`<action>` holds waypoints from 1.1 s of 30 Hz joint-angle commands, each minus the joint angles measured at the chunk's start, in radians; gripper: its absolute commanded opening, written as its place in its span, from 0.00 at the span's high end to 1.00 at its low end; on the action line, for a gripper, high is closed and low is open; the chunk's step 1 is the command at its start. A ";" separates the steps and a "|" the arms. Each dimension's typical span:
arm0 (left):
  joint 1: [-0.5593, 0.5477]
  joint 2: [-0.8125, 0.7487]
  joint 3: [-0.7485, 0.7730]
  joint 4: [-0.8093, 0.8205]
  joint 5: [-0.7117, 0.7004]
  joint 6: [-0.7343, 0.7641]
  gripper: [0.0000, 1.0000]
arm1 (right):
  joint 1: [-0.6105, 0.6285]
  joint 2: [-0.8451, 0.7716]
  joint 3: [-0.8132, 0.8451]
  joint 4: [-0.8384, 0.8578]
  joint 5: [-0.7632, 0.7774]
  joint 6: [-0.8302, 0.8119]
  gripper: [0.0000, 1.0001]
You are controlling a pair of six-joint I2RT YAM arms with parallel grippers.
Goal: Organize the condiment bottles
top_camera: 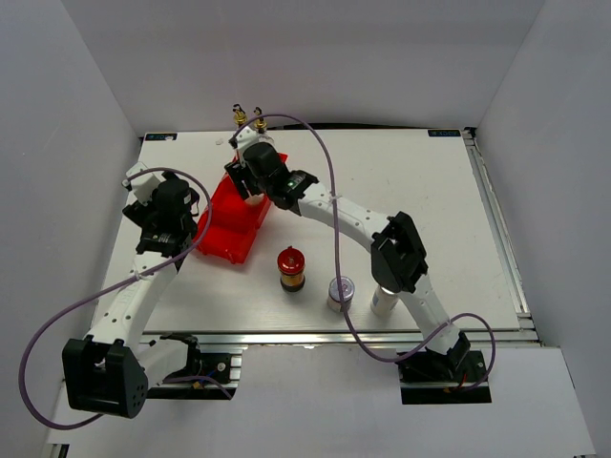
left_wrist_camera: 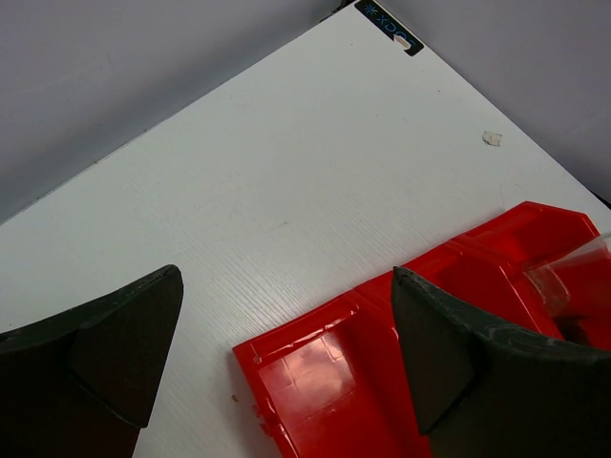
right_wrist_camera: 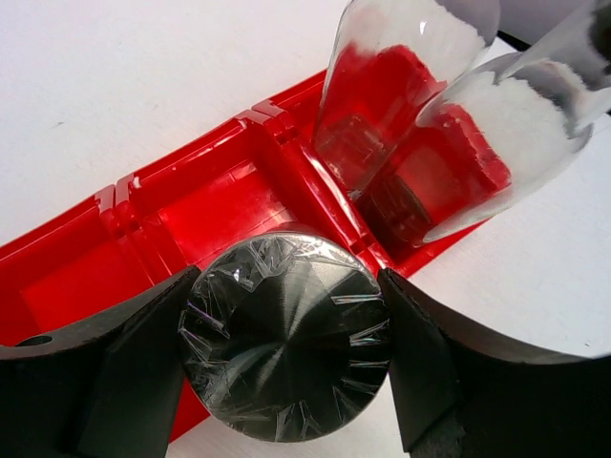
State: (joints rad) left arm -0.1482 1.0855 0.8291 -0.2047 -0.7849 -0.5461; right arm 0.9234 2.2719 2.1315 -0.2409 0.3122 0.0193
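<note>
My right gripper (top_camera: 254,186) (right_wrist_camera: 286,334) is shut on a white shaker, gripping its silver cap (right_wrist_camera: 286,353), over the far half of the red tray (top_camera: 224,239) (right_wrist_camera: 210,191), beside the cruets. Two clear cruets (top_camera: 239,116) (top_camera: 259,124) (right_wrist_camera: 401,86) (right_wrist_camera: 516,143) stand in the tray's far end. A red-lidded dark jar (top_camera: 290,268), a silver-lidded short jar (top_camera: 341,291) and a second white shaker (top_camera: 384,303) stand on the table near the front. My left gripper (top_camera: 177,196) (left_wrist_camera: 286,286) is open and empty, just left of the tray (left_wrist_camera: 325,382).
The tray's near compartment holds nothing. The right arm's upper part passes beside the second shaker. White walls enclose the table on three sides. A purple cable (top_camera: 315,143) arcs over the back of the table.
</note>
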 commanded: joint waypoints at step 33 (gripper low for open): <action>-0.004 -0.081 0.222 -0.038 0.218 0.052 0.02 | 0.005 -0.483 -0.353 0.268 0.114 0.037 0.11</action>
State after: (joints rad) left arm -0.1482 1.0416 1.0149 -0.2646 -0.7013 -0.5232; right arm 0.9245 1.9583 1.8771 -0.0937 0.3511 0.0296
